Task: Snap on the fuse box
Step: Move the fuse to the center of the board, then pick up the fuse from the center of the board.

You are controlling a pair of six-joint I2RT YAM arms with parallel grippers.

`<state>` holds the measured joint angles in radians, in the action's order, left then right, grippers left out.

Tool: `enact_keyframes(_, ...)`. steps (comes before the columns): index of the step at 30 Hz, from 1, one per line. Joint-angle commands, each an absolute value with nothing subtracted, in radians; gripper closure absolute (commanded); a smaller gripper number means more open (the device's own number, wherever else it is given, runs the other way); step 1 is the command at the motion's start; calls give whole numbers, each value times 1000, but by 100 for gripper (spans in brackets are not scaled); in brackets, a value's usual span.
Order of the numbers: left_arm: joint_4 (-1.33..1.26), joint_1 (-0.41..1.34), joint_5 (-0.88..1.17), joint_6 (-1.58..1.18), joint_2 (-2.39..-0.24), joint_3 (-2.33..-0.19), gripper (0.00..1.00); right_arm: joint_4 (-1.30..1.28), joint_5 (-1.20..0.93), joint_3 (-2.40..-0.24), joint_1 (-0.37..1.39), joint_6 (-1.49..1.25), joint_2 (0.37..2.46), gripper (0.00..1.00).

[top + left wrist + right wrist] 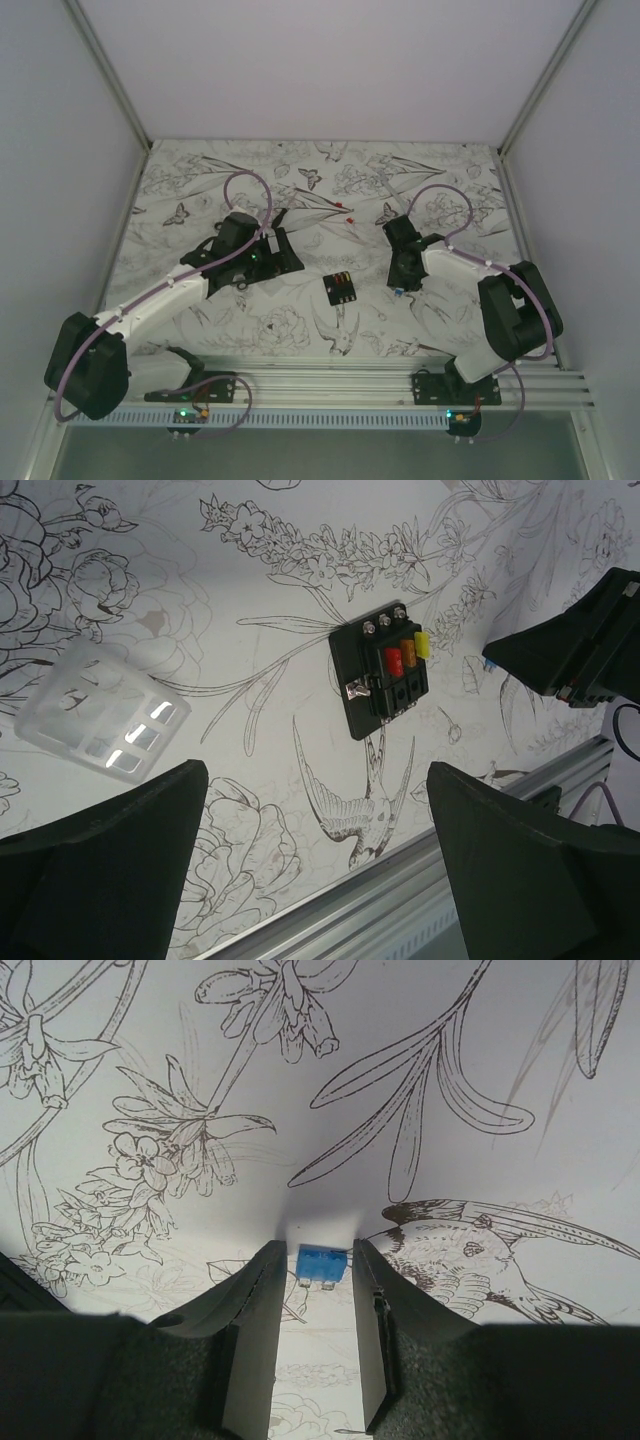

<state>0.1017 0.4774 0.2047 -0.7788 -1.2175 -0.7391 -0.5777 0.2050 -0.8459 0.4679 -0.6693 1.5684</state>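
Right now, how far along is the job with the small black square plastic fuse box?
Done: red, orange and yellow fuses sit in the small black square plastic fuse box. In hand: the right gripper brackets a tiny blue fuse; grip unclear. To do: the frosted plastic cover lies apart from the box, and the left gripper hangs open, empty.

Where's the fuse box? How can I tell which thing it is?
Find the table covered in drawn flowers and birds, and look near its middle. The fuse box lies flat there: the only black square, with red, orange and yellow fuses inside, unlike the frosted clear lid nearby.
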Motion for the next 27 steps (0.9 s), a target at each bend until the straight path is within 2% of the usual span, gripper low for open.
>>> enact_keyframes(1, 95, 475, 227, -793, -1233, -749, 5, -607, 202, -815, 471, -707, 1583, 62)
enact_keyframes(13, 93, 482, 230, -796, -1249, -758, 5, -623, 188, -815, 486, -735, 1590, 64)
enact_keyframes(27, 76, 530, 230, -805, -1309, -780, 6, -560, 152, -804, 492, -761, 1478, 74)
